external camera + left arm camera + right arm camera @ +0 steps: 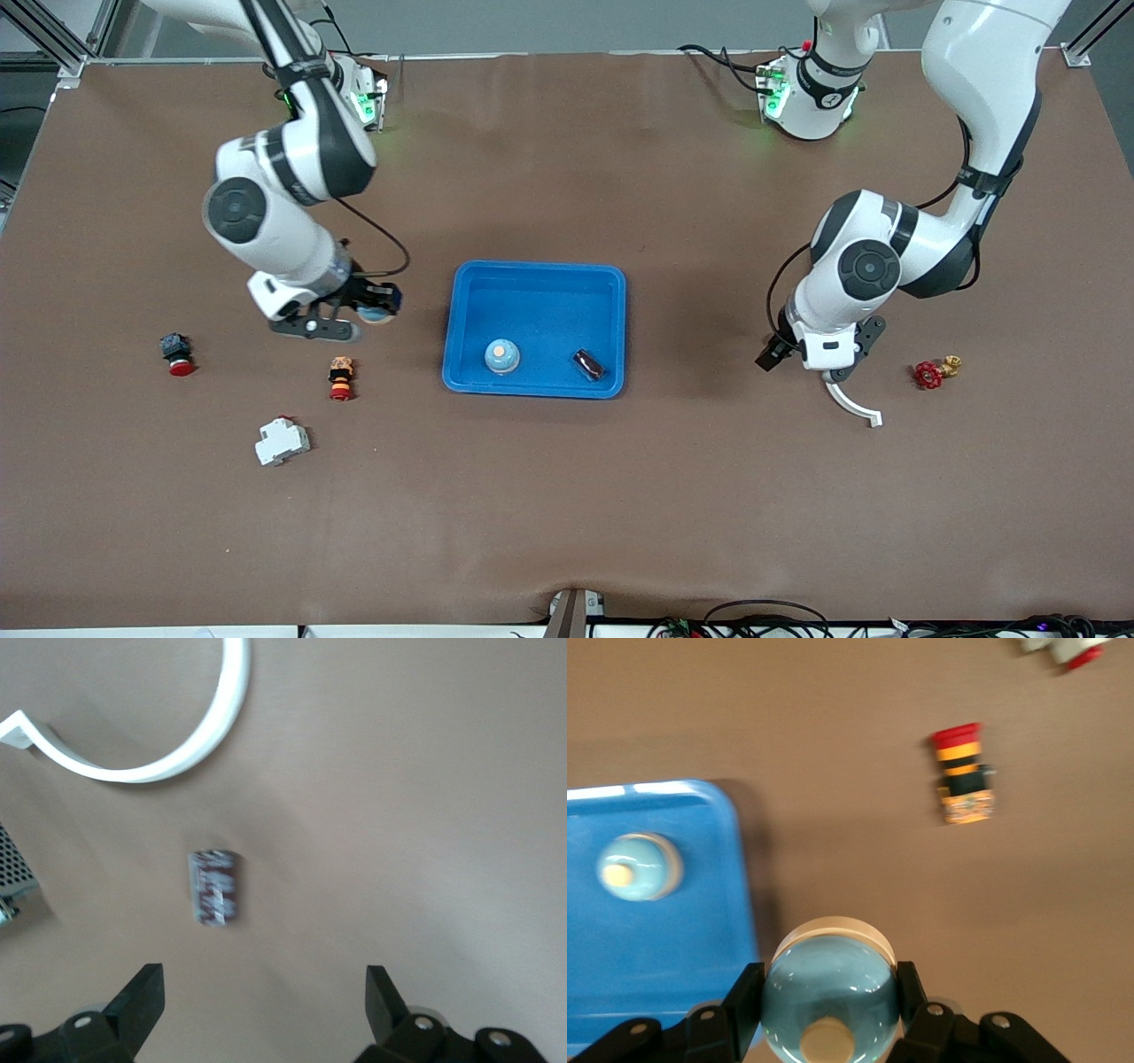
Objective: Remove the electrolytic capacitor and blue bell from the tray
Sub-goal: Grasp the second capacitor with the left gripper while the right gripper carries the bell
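Bright, even overhead light, soft shadows; both wrist views slightly blurred.

Bare table between right hand point(376, 312) and blue tray point(461, 292).

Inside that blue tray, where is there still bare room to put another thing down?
The blue tray is bare across the half toward the robots' bases. It is crowded along the edge nearest the front camera, where a bell and a capacitor already lie, with a small gap between them. The right end effector holds a second bell over the table beside the tray.
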`<action>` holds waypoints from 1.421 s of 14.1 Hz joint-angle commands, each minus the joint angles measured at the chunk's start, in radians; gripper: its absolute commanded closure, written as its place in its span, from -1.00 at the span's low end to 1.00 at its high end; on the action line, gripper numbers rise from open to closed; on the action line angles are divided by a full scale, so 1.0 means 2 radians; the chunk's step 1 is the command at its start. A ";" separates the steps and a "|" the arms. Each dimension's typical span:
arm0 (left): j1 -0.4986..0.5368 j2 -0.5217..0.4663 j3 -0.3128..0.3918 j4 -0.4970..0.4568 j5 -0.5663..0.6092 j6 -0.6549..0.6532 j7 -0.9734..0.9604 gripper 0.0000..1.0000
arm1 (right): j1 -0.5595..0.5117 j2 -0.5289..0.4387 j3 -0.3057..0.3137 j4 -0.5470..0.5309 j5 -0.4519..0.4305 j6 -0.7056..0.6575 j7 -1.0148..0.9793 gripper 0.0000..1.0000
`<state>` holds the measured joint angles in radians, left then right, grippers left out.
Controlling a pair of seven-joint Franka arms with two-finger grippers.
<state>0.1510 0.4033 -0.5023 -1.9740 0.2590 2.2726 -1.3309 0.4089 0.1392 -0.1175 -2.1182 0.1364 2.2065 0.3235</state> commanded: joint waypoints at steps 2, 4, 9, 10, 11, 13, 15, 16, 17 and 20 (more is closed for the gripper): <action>-0.022 0.007 -0.032 0.047 -0.010 -0.019 -0.025 -1.00 | -0.028 -0.027 0.008 -0.056 -0.016 0.014 -0.031 1.00; -0.057 0.036 -0.033 0.076 -0.008 -0.013 -0.029 -0.96 | -0.029 -0.026 0.007 -0.068 -0.026 0.024 -0.031 1.00; -0.142 0.139 -0.026 0.202 -0.004 -0.012 -0.069 -0.80 | -0.066 -0.023 0.008 -0.097 -0.063 0.067 -0.060 1.00; -0.157 0.150 -0.020 0.217 -0.004 -0.012 -0.072 -0.73 | -0.077 -0.021 0.009 -0.105 -0.063 0.082 -0.073 1.00; -0.173 0.154 -0.005 0.225 -0.005 -0.012 -0.072 -0.68 | -0.082 -0.020 0.009 -0.113 -0.063 0.096 -0.083 1.00; -0.207 0.173 0.015 0.241 -0.005 -0.011 -0.072 -0.58 | -0.094 -0.017 0.010 -0.118 -0.063 0.109 -0.096 1.00; -0.248 0.207 0.044 0.277 -0.005 -0.010 -0.073 -0.53 | -0.099 -0.008 0.010 -0.118 -0.061 0.112 -0.096 1.00; -0.272 0.215 0.070 0.284 -0.005 -0.006 -0.072 -0.52 | -0.100 0.000 0.010 -0.118 -0.061 0.118 -0.096 1.00; -0.294 0.219 0.096 0.288 -0.008 0.008 -0.075 -0.52 | -0.102 0.009 0.010 -0.118 -0.060 0.128 -0.096 1.00; -0.309 0.231 0.108 0.289 -0.010 0.025 -0.082 -0.52 | -0.109 0.035 0.011 -0.117 -0.054 0.158 -0.095 1.00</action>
<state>-0.4494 0.8401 -0.3049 -1.4315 0.2505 2.3193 -1.4860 0.2238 0.1810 -0.1145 -2.3451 0.0203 2.4795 0.1432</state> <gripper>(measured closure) 0.238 0.348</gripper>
